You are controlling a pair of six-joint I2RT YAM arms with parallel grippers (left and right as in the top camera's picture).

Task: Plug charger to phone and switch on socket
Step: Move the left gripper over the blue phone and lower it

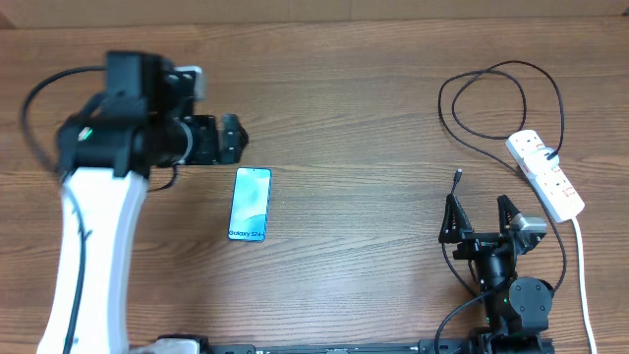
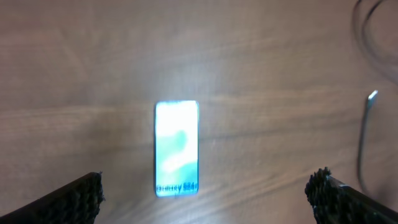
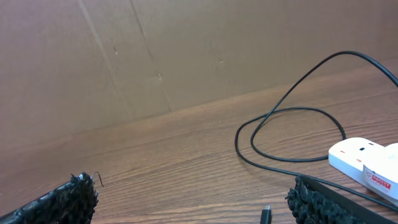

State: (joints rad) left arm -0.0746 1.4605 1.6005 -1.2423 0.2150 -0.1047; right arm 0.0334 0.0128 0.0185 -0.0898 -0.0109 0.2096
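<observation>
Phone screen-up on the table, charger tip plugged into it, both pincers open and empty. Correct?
No, it is not plugged in. The charger tip lies loose on the table just ahead of the right pincer, well apart from the phone; the overhead view shows it. The rest stands: phone screen-up, left pincer and right pincer both open and empty.

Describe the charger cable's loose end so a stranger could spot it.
Start at the white power strip on the table's right side, where a thin black cable loops away. Its free end, a small plug tip, lies on bare wood just ahead of the right gripper. Unlike the thick white cord, it's black and slender.
</observation>
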